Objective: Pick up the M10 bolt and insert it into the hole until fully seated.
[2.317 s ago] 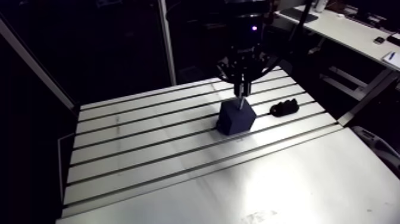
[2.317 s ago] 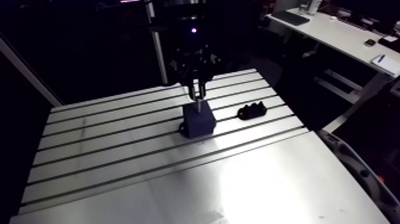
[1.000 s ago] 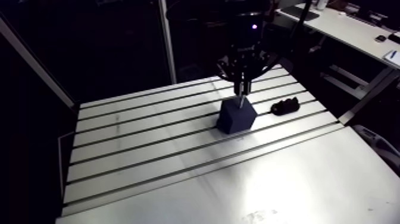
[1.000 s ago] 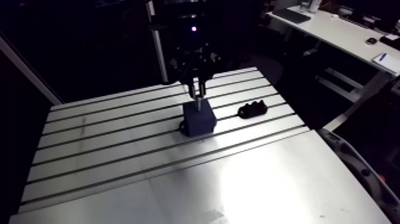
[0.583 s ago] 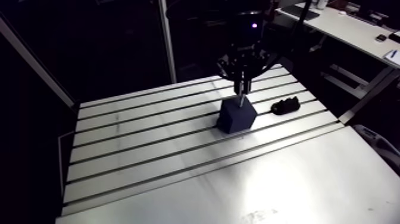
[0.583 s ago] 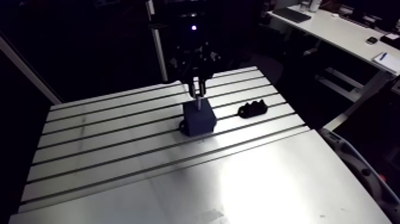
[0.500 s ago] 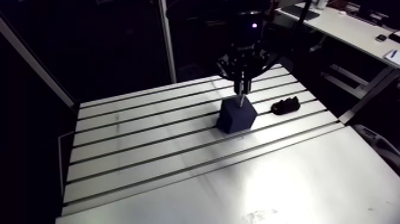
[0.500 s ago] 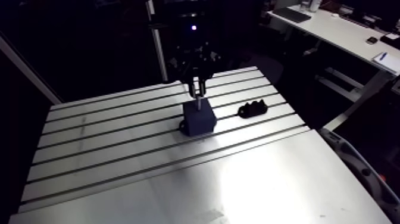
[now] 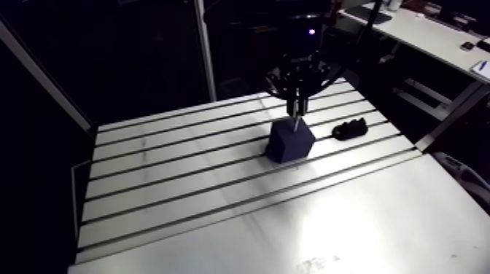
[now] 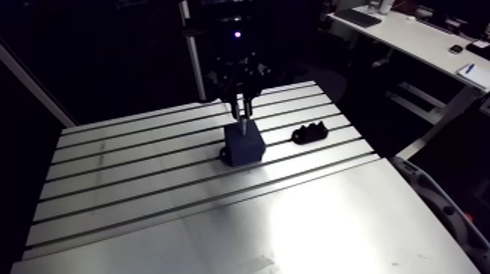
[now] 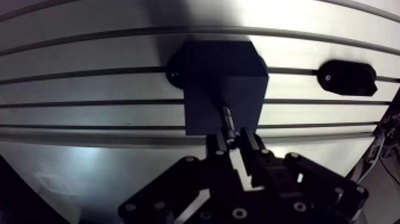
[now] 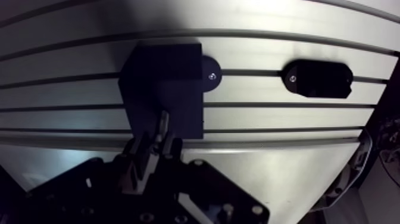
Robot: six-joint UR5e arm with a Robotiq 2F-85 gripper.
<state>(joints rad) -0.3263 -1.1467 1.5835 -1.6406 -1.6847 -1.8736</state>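
Pinching the M10 bolt (image 11: 227,119), the barely parted end effector (image 11: 233,139) holds it over the dark block (image 11: 214,65).

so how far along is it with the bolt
Done: the bolt is picked up and clamped in the gripper. In hand: it stands upright with its tip at the top of the dark block, shaft showing above it. Left: push it down until seated, then let go.
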